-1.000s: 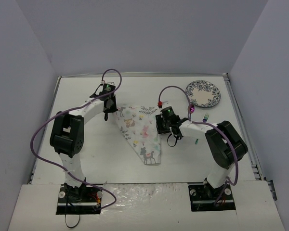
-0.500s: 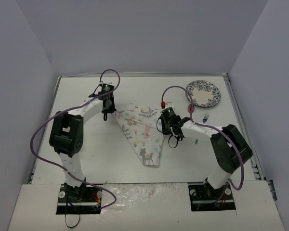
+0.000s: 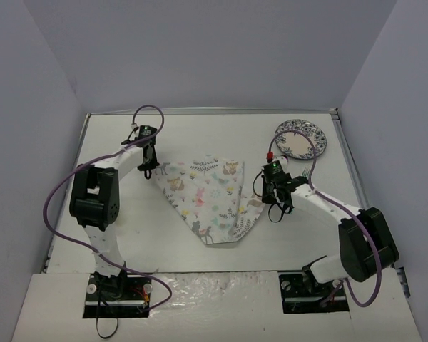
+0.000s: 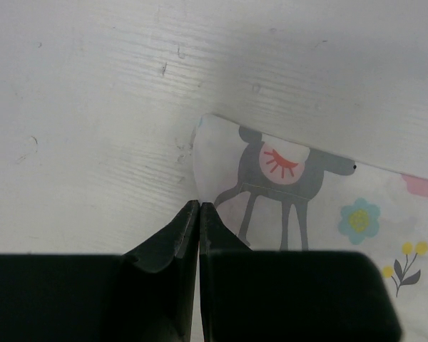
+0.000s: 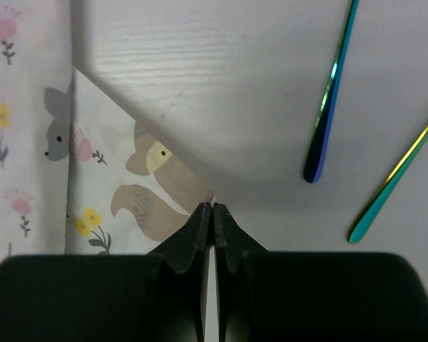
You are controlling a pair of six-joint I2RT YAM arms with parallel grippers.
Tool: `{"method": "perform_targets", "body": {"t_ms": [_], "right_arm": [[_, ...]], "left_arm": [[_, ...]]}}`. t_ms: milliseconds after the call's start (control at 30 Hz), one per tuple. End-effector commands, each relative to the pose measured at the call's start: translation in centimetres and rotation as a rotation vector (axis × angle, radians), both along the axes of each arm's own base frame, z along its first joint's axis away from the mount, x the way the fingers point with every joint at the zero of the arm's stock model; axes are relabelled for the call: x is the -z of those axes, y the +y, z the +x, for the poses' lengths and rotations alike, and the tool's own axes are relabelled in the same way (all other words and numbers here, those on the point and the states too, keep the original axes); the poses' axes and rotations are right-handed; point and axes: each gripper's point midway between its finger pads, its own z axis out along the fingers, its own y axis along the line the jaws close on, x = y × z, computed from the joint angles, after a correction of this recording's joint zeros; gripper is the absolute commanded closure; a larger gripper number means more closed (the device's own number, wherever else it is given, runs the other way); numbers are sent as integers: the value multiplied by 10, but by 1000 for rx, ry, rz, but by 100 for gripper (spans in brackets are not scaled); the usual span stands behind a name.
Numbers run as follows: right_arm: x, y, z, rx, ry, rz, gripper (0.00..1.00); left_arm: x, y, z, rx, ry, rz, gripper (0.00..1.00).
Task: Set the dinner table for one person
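Left side: left claw (image 3: 150, 171) is at the far-left corner of the animal-and-leaf printed white cloth (image 3: 210, 196). In the left wrist view that claw (image 4: 199, 206) is fully closed, fingers pressed flat together on the cloth (image 4: 299, 192) edge, right beside a grey llama print. I read that as pinching the corner.

Everything sits on the large matte-white rectangular surface (image 3: 200, 139), which fills the floor of the walled cell. Bare white shows on all sides of the cloth. Fine scratches are visible on it (image 4: 93, 107) up close.

Centre: the cloth lies mid-surface, its far edge running between the two claws. It narrows to a point on the near side. The right part is doubled over.

Right side: right claw (image 3: 272, 208) is at the cloth's right corner. In the right wrist view it (image 5: 212, 208) is also shut tight, no gap, with the tip of a folded flap with a fox print (image 5: 28, 142) caught between the tips.

Just right of it, two thin iridescent metal handles lie on bare surface (image 5: 221, 71), one blue-teal (image 5: 333, 85), one green-gold (image 5: 399, 178), angled and apart from the cloth. I can't tell which utensils they are.

Far right corner: round blue-patterned ceramic plate (image 3: 301, 138), well apart from the cloth.
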Motion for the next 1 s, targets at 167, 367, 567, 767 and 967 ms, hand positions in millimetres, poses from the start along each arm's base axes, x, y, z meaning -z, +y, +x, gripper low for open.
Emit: {"method": "perform_targets", "body": {"t_ms": [167, 367, 567, 767, 967], "right_arm": [[-65, -56, -5, 259, -118, -20, 100], [-82, -65, -30, 301, -140, 11, 100], [-91, -31, -50, 212, -111, 148, 100], [-69, 7, -78, 123, -34, 171, 100], [-58, 25, -82, 40, 3, 131, 51]], "left_arm": [[-47, 46, 12, -97, -53, 139, 100], [-82, 78, 19, -148, -84, 239, 100], [-118, 86, 37, -123, -142, 301, 100], [-123, 101, 53, -140, -128, 350, 100], [-126, 97, 68, -87, -172, 335, 75]]}}
